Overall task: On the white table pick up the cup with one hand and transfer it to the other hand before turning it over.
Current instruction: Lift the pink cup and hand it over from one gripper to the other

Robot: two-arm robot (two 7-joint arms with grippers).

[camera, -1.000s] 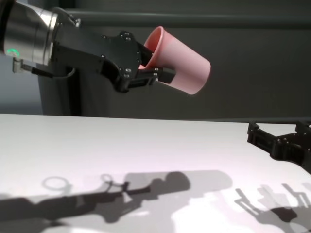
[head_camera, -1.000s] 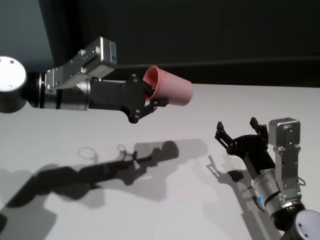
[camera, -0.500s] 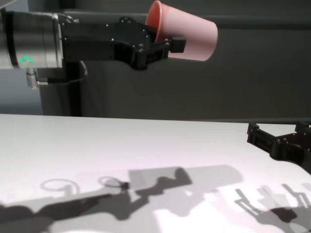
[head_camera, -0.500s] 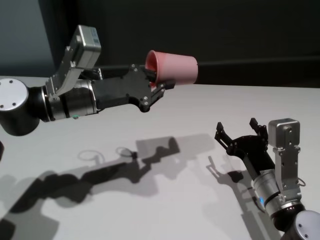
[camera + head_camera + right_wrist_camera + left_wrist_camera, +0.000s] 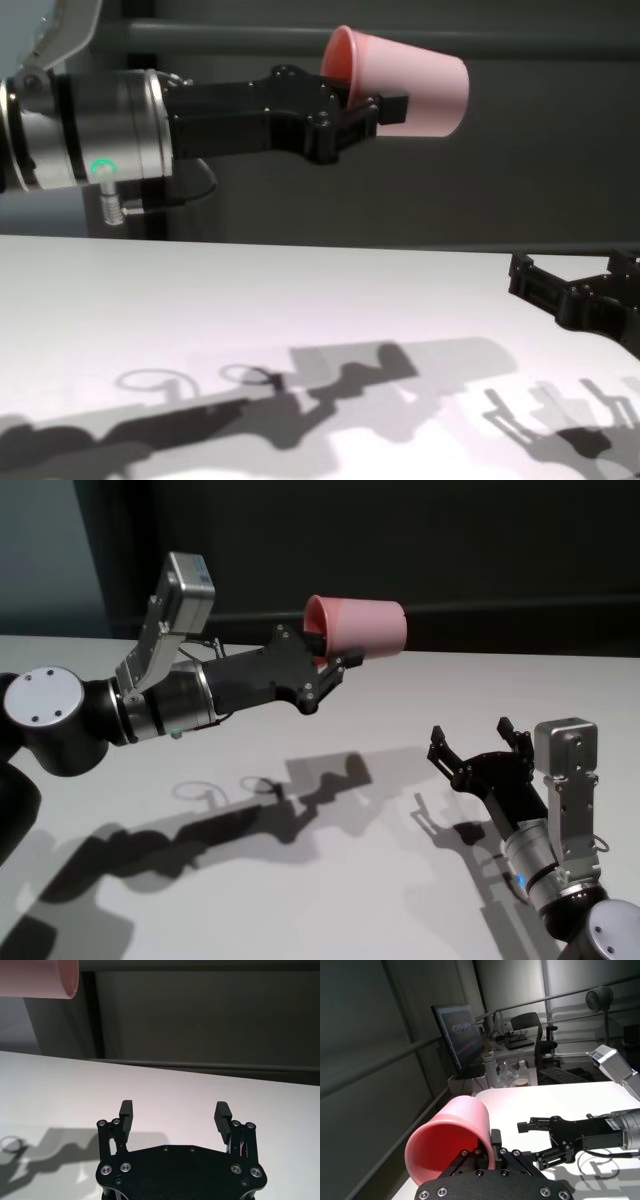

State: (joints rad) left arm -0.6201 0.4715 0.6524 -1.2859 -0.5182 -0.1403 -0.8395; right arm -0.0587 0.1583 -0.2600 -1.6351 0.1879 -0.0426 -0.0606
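Note:
The pink cup (image 5: 362, 628) hangs on its side high over the white table (image 5: 570, 685), base pointing right. My left gripper (image 5: 335, 656) is shut on its rim wall, one finger inside the mouth and one outside. The chest view shows the same grip (image 5: 385, 105) on the cup (image 5: 425, 92), and the left wrist view looks into the cup's (image 5: 447, 1135) open mouth. My right gripper (image 5: 472, 738) stands open low over the table at the right, fingers level and nothing between them (image 5: 175, 1115). It is well below and to the right of the cup (image 5: 37, 977).
Shadows of both arms lie across the bare tabletop (image 5: 150, 300). A dark wall runs behind the table's far edge. Beyond the table, the left wrist view takes in a monitor (image 5: 457, 1035) and an office chair (image 5: 527, 1025).
My left arm has carried the cup rightward, toward the right gripper, and levelled it from a downward tilt to horizontal. The right arm has not moved.

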